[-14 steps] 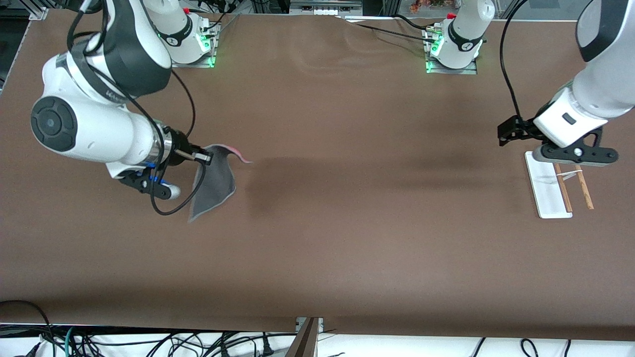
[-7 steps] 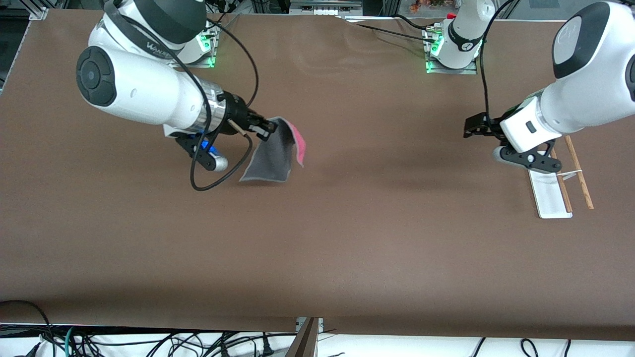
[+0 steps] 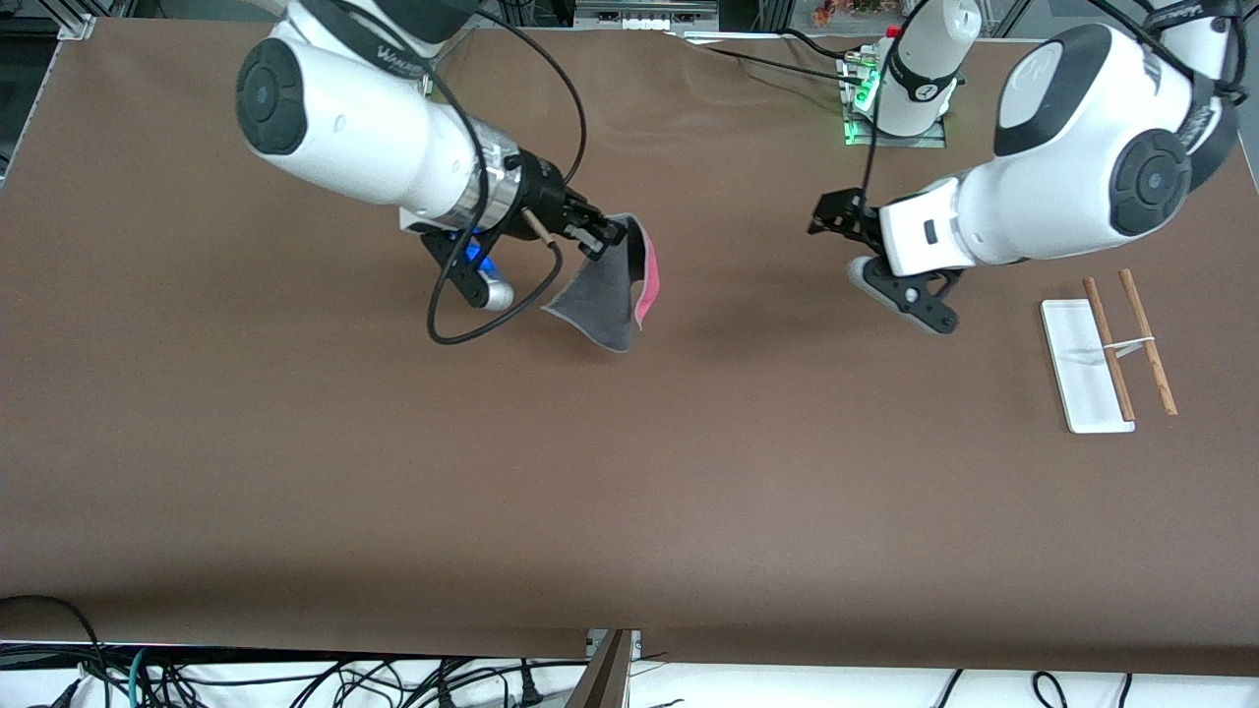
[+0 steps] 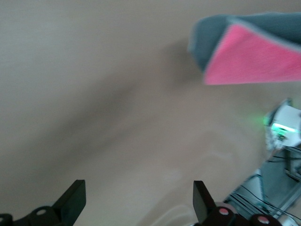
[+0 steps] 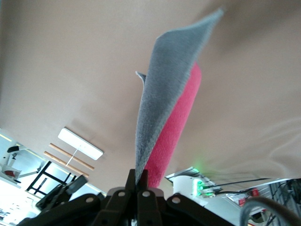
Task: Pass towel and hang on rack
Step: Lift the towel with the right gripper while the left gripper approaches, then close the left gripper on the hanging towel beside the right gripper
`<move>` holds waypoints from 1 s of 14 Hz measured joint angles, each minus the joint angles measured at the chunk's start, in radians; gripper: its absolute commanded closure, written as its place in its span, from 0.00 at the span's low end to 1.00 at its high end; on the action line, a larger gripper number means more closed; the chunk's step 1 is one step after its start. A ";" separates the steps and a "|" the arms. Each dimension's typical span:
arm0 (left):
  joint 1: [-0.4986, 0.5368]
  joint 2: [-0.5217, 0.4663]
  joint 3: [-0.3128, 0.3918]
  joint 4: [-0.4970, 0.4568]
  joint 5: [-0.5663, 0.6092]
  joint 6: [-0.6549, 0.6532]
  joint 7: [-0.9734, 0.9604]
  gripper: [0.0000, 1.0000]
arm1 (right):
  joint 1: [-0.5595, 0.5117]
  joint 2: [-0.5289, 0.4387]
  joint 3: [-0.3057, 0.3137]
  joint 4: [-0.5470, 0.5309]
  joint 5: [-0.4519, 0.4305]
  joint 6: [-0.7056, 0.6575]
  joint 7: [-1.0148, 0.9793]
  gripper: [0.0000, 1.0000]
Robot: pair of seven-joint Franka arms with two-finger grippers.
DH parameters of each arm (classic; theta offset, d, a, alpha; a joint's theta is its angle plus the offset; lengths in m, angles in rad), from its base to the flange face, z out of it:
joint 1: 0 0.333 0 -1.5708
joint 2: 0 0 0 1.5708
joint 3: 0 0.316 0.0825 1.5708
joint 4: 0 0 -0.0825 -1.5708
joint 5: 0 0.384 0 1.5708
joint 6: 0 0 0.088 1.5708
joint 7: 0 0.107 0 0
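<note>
You have a brown counter spread wide beneath both sets of jaws. Black cables lie tangled along its front edge, well below the jaws. Metal framing meets that edge.

arms: glossy white shells, dark grey joint caps | cables: black loops | bases: green lights | grippers: black

The towel hangs in the air over the middle of the table, pinched at one corner. It drapes down in a loose fold, dark grey face outward, pink-red face showing along one edge. The rack rests toward the left arm's end of the table, its two brown rods parallel over its white base.
</note>
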 measured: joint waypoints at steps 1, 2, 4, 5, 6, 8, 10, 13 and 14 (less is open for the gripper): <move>-0.004 0.006 -0.002 0.000 -0.042 0.013 0.047 0.00 | 0.010 0.001 0.000 0.000 0.000 0.012 0.019 1.00; -0.007 0.014 -0.002 0.000 -0.078 0.029 0.123 0.00 | 0.017 0.002 0.000 0.000 0.000 0.021 0.038 1.00; -0.007 0.049 0.001 -0.001 -0.159 0.053 0.314 0.00 | 0.024 0.002 0.000 0.000 0.000 0.030 0.064 1.00; -0.006 0.067 0.002 -0.001 -0.192 0.071 0.389 0.00 | 0.027 0.002 0.000 0.000 0.000 0.037 0.079 1.00; -0.007 0.083 0.001 -0.001 -0.218 0.086 0.450 0.00 | 0.030 0.002 0.000 0.000 0.000 0.043 0.091 1.00; -0.015 0.113 -0.003 -0.002 -0.301 0.092 0.569 0.00 | 0.036 0.002 0.000 0.000 0.000 0.046 0.102 1.00; -0.032 0.159 -0.006 -0.005 -0.420 0.100 0.737 0.00 | 0.040 0.002 0.000 0.000 0.000 0.047 0.110 1.00; -0.052 0.215 -0.007 -0.006 -0.490 0.151 0.952 0.00 | 0.042 0.002 0.000 0.000 0.000 0.051 0.125 1.00; -0.053 0.223 -0.007 -0.006 -0.502 0.162 1.012 0.00 | 0.043 0.002 0.000 0.000 0.000 0.053 0.127 1.00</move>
